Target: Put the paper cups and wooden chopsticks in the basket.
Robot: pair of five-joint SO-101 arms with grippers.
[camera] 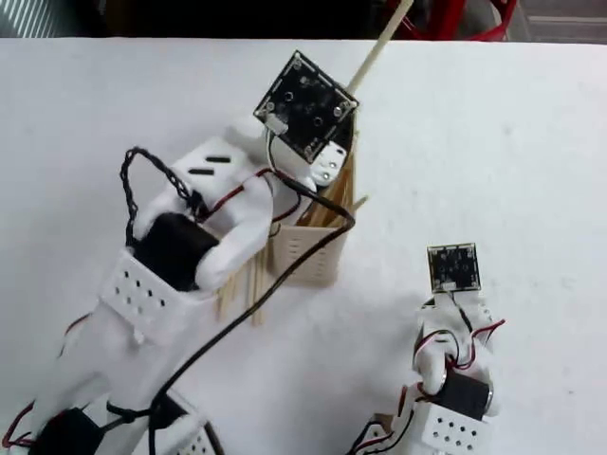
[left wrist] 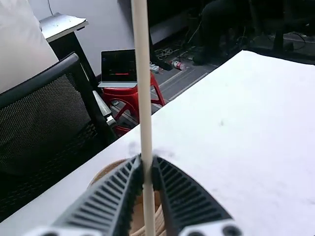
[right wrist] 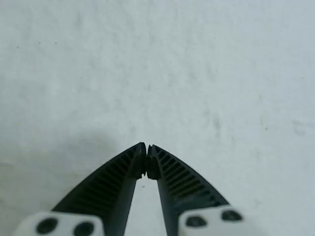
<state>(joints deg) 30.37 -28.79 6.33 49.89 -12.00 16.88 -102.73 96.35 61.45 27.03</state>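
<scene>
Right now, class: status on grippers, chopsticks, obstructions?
Left gripper shut on pale wooden chopstick above beige slotted basket. Right gripper shut, empty. Loose chopsticks beside basket.

Bright, even light on your desk (camera: 531, 142), almost glaring white; just a faint soft shadow beside the right hand (right wrist: 146, 147), room beyond dim.

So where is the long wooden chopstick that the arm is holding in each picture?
High view: the long pale wooden chopstick slants from above the beige slotted basket to the top edge.
Left wrist view: it runs through the middle, pinched in the left gripper's dark fingers.
Right wrist view: the shut right gripper faces the white table.
Shared landmark: that white table.
</scene>
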